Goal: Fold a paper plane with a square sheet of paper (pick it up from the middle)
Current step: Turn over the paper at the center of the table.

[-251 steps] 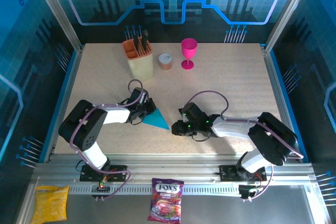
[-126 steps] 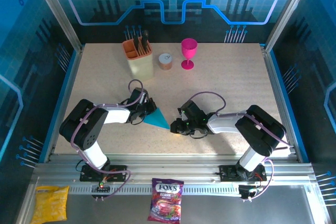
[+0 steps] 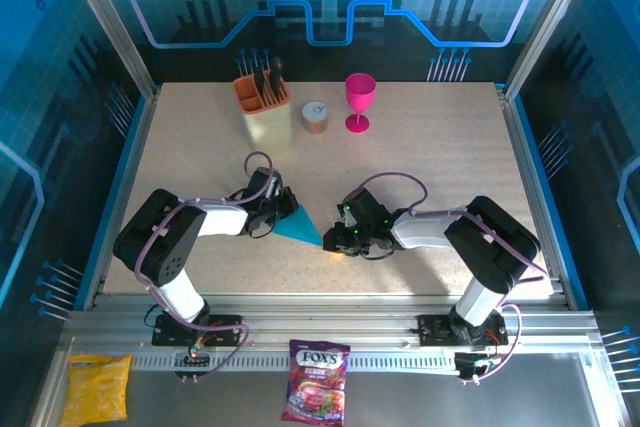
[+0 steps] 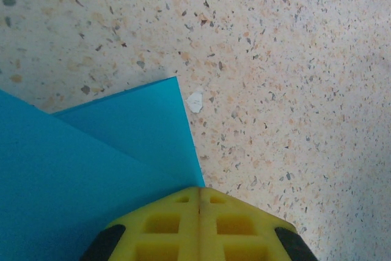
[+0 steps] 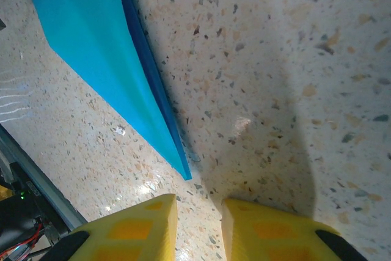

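Right jaws: our right gripper lies low over the tabletop. Its jaws are parted by a narrow gap only, and nothing is between them.
Paper tip: the blue paper is folded to a long wedge, and its sharp tip points almost straight at that gap. The tip is just beside the jaws but not inside them.
Long axis: it runs from this tip away from the right jaws and gets wider toward the other arm.
Left jaws: our left gripper has its jaws fully closed at the wide end of the paper. We cannot tell whether it pinches a layer or only presses on it.
Nearer arm: the right one for the tip, the left one for the wide end.
Coming move: we judge that the right jaws need a short advance along the axis to reach the tip.
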{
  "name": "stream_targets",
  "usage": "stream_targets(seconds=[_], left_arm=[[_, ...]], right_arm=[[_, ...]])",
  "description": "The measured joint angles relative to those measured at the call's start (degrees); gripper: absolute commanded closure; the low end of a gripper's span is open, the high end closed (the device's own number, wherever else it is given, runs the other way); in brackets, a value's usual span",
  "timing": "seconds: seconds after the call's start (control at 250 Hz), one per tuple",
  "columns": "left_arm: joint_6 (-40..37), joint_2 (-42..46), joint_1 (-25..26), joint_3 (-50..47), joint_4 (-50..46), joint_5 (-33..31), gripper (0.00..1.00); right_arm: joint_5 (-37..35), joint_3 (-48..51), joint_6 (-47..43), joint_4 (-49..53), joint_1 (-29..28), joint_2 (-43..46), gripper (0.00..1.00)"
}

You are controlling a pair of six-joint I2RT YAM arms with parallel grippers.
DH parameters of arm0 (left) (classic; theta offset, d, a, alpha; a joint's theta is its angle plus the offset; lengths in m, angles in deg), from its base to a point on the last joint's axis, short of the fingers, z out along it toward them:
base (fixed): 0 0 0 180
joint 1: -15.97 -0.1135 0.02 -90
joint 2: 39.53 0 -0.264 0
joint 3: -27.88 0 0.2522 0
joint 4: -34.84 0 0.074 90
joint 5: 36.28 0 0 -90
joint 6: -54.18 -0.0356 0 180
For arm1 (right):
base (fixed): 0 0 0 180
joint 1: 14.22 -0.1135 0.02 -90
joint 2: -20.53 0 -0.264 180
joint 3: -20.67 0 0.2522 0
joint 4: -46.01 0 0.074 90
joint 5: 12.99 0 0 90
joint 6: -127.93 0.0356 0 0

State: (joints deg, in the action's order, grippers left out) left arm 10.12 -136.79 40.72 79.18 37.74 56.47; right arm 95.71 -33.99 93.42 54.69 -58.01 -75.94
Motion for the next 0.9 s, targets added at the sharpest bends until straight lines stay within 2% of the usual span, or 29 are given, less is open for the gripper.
stream_targets(seconds=[0.204, 0.455, 0.775, 0.851, 0.899], left_arm=[[0.0, 0.0, 0.0, -0.2, 0.4, 0.1, 1.0], [0.0, 0.0, 0.0, -0.7, 1.2, 0.1, 1.0], [0.0, 0.1, 0.0, -1.0, 1.7, 0.1, 1.0], [0.0, 0.2, 0.0, -1.0, 1.7, 0.1, 1.0], [0.0, 0.2, 0.0, -1.0, 1.7, 0.1, 1.0]], right_arm=[[0.0, -1.9, -0.5, 1.2, -0.1, -1.1, 0.73], [-0.9, -7.3, -2.0, -4.2, -0.5, -2.6, 0.72], [-1.7, -7.5, -1.9, -6.1, -0.5, -4.3, 0.72], [-1.7, -7.2, -1.8, -6.6, -0.5, -4.3, 0.74], [-1.7, -6.7, -1.6, -7.2, -0.5, -4.3, 0.8]])
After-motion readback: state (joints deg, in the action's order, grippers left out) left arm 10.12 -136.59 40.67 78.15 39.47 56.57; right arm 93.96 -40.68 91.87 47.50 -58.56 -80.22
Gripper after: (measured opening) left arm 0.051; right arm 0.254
